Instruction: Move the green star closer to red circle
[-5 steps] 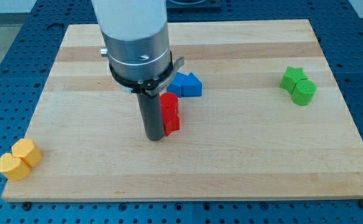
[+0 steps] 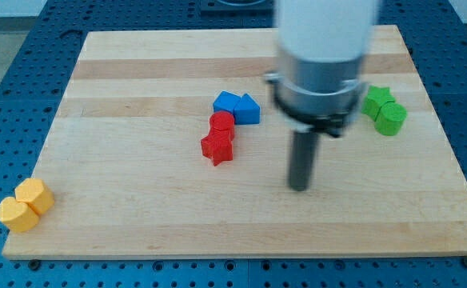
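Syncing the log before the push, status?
My tip on bare board, between red and green blocks. Green star at view's right, touching green cylinder. Red circle mid-board. Path between obstructed by blue triangle.

A single camera looks down at a slant from beyond the board's (image 2: 137, 224) near long edge, facing across it toward the far edge at the view's top. It stands far enough back that all four corners show, with a strip of blue perforated table (image 2: 1, 264) around them. The arm (image 2: 323, 56) enters from the view's top, cut off by the frame.
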